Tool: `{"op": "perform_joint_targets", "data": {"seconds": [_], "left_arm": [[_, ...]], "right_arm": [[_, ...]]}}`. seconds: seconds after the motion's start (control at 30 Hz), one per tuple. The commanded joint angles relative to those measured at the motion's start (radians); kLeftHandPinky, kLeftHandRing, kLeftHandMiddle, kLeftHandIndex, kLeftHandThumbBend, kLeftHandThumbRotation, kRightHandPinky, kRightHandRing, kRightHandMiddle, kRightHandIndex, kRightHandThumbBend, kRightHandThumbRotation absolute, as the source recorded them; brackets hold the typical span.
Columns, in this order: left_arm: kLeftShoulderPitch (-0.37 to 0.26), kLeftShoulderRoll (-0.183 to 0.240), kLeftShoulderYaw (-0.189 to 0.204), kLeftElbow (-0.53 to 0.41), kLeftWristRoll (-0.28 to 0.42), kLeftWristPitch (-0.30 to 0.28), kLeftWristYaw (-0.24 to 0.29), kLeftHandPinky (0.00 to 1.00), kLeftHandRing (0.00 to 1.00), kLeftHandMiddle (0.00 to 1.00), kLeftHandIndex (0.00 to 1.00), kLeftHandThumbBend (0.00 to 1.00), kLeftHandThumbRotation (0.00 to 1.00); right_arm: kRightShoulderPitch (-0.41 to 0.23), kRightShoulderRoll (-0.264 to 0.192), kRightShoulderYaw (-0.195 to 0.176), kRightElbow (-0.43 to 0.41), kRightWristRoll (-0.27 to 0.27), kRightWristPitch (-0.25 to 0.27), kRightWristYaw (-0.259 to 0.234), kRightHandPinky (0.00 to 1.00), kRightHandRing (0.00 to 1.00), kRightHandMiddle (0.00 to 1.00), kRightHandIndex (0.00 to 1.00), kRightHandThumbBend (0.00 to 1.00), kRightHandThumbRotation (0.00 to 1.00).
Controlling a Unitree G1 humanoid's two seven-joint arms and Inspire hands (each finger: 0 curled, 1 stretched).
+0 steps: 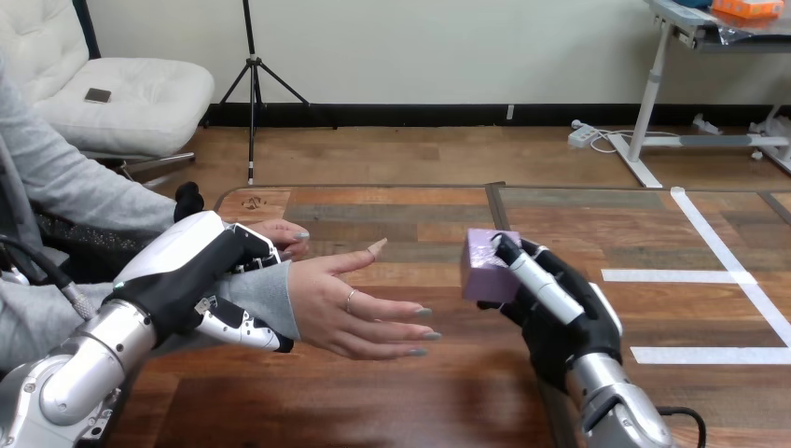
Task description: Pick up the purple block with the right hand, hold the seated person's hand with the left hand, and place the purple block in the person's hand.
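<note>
The purple block (484, 267) is lifted off the table, pinched between the fingers and thumb of my right hand (552, 313) at centre right. It hangs just right of the person's hand (350, 303), a short gap from the fingertips. That hand lies open, palm down, fingers pointing right. My left hand (201, 275) comes in from the left and has its fingers and thumb curled round the person's wrist (266, 289), over the grey sleeve. A second hand of the person (280, 233) shows just behind my left hand.
The wooden table (392, 392) stretches across the view, with its far edge near the top of the tabletop. The person's grey-sleeved arm (75, 187) comes in from the left side.
</note>
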Motion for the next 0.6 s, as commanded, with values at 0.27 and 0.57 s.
{"op": "perform_joint_targets", "data": {"seconds": [0.27,0.57], "left_arm": [[-0.078,-0.044,0.022,-0.026,-0.017,-0.034,0.048,0.20,0.26,0.34,0.37,0.67,0.00],[-0.078,-0.055,0.022,-0.033,-0.014,-0.028,0.057,0.20,0.26,0.34,0.37,0.66,0.00]], "right_arm": [[-0.021,0.050,0.057,-0.066,-0.017,-0.038,0.001,0.31,0.36,0.43,0.44,0.82,0.00],[-0.013,0.062,0.086,-0.079,-0.020,-0.032,-0.008,0.30,0.36,0.42,0.44,0.83,0.00]]}}
